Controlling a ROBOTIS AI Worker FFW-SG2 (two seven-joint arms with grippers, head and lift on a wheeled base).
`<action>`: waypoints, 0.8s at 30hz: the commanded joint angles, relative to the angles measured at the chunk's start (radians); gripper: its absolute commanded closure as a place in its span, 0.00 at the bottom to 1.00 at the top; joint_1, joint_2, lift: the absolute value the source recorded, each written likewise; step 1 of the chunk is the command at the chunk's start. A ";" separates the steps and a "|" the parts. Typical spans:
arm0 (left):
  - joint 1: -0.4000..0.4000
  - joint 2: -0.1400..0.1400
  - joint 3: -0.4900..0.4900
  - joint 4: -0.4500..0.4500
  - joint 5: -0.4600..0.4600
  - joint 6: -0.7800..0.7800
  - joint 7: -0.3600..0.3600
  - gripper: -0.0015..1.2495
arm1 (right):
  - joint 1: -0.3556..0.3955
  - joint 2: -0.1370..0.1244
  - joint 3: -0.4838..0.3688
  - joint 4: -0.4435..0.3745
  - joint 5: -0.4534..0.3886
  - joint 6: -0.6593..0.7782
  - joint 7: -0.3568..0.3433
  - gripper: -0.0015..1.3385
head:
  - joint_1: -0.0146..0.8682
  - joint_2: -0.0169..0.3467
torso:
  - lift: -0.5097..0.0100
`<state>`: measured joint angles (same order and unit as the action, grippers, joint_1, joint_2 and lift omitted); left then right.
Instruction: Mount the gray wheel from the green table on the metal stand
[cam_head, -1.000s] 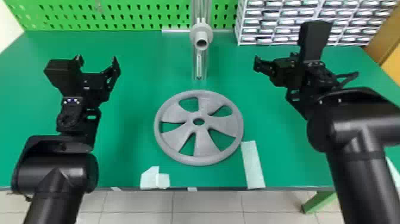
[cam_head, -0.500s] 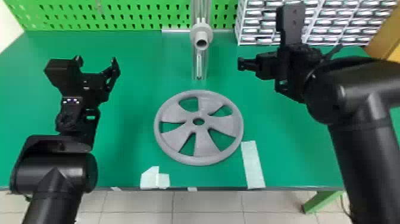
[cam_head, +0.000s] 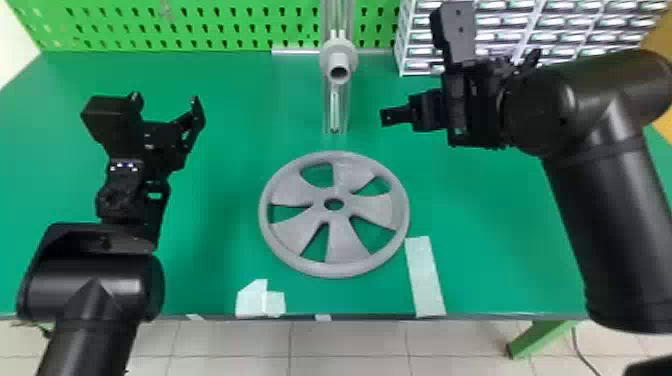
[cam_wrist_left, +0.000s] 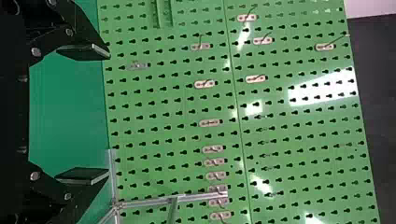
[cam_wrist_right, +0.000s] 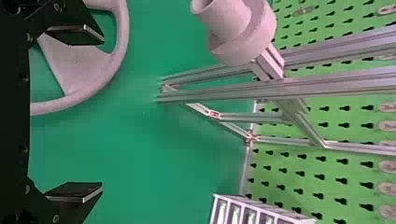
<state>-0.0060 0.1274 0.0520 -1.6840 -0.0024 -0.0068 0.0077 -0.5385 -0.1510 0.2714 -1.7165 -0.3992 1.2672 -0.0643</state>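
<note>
On the green desk (cam_head: 220, 210), the gray wheel (cam_head: 345, 242) lies flat, unmoved, just in front of the metal stand (cam_head: 345, 100). Since the earlier frames, the right gripper (cam_head: 387, 117) has moved inward and now hangs near the stand's right side, its fingers open and empty. Over the desk's left side, the left gripper (cam_head: 165, 97) remains in place, fingers also spread. Behind, at right, a white cabinet (cam_head: 403, 50) has rows of small drawers, their contents too small to tell.

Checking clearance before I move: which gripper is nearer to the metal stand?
Right. The right gripper hangs open a short way right of the metal stand; the left gripper, also open, is farther off to its left.
</note>
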 joint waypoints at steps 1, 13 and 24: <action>0.000 0.003 -0.003 0.000 0.001 0.004 0.000 0.30 | -0.038 0.002 0.012 0.060 -0.021 0.017 0.001 0.14 | 1.00 0.19 | 0.79; -0.002 0.006 -0.008 -0.002 -0.001 0.008 0.000 0.30 | -0.123 0.028 0.075 0.210 0.022 0.040 0.067 0.14 | 1.00 0.19 | 0.79; -0.002 0.011 -0.011 -0.005 -0.001 0.016 0.000 0.30 | -0.204 0.070 0.106 0.365 0.163 0.037 0.199 0.14 | 1.00 0.19 | 0.79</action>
<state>-0.0077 0.1354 0.0420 -1.6872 -0.0031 0.0072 0.0077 -0.7151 -0.0938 0.3661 -1.3986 -0.2821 1.3052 0.1164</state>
